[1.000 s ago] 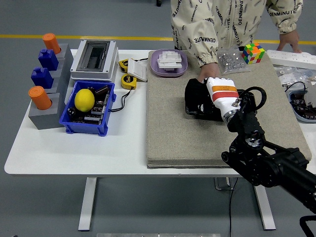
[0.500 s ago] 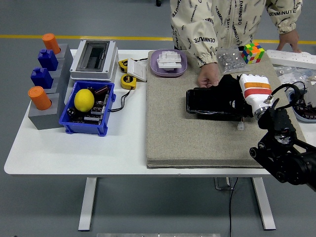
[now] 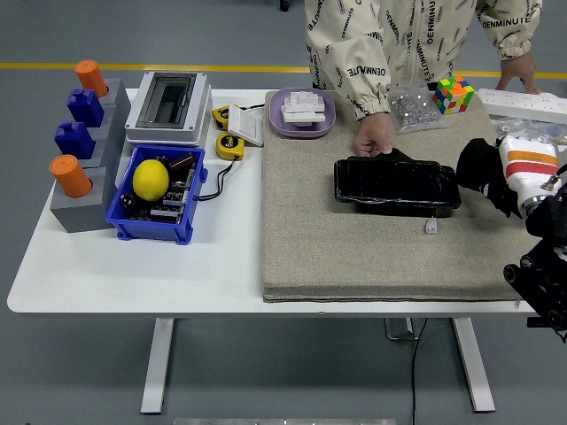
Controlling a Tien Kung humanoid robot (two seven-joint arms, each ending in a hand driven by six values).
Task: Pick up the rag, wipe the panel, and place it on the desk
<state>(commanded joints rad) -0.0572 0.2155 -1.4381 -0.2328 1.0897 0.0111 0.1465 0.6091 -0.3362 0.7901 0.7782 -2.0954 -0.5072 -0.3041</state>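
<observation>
A white table (image 3: 133,266) stands on a grey floor (image 3: 80,372) crossed by a yellow line (image 3: 35,65) behind it, and a large grey-brown mat (image 3: 354,257) covers the table's right half. On the mat lies a glossy black panel (image 3: 396,183), with a small white clip (image 3: 431,227) just in front of it. The robot's right hand (image 3: 518,168), white with an orange stripe, is at the mat's right edge, just beside the panel's right end, its fingers closed around a black rag (image 3: 483,168) that hangs clear of the panel. A person in a cream printed jacket (image 3: 390,44) stands at the far side; one hand (image 3: 375,140) rests on the panel's far left corner, the other hand (image 3: 516,71) on a white power strip (image 3: 532,104) at the far right. Near them are a colour cube (image 3: 454,94), a clear bag of small parts (image 3: 415,108) and a purple tray (image 3: 303,113) holding white pieces. On the bare left half sit a blue bin (image 3: 158,197) with a lemon (image 3: 151,178) in it, a grey box with a dark window (image 3: 168,106), two yellow tape measures (image 3: 230,144) and a grey stepped stand (image 3: 84,186) carrying blue and orange pegs
</observation>
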